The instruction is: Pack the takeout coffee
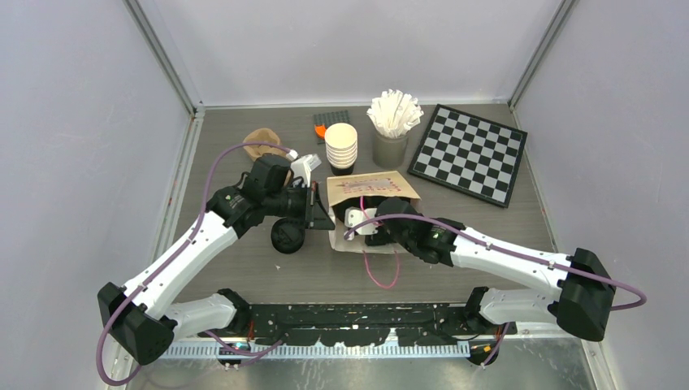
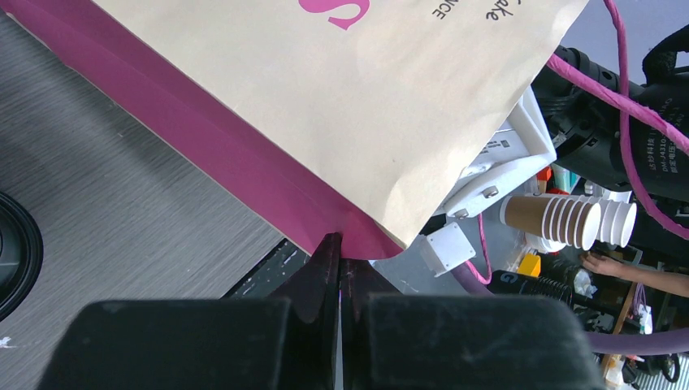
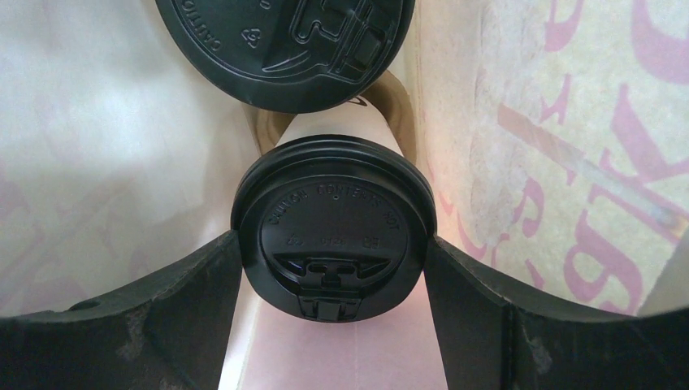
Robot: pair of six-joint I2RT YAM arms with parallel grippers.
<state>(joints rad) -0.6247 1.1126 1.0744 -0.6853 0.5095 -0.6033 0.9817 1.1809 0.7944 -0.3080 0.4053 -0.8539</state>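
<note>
The right gripper (image 3: 331, 244), inside the paper bag (image 1: 370, 188), clamps a lidded takeout coffee cup (image 3: 329, 215). Another black lid (image 3: 284, 41) sits beyond it. The left gripper (image 2: 340, 248) pinches the bag's left edge.

checkered board (image 1: 467, 153), stack of lidless cream cups (image 1: 341, 145), grey holder (image 1: 390, 149) of white sticks (image 1: 395, 110)

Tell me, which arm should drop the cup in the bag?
Right. The right tool grips the cream-white paper cup with round black plastic lid inside the brown paper bag; the left tool pinches the bag's edge.
</note>
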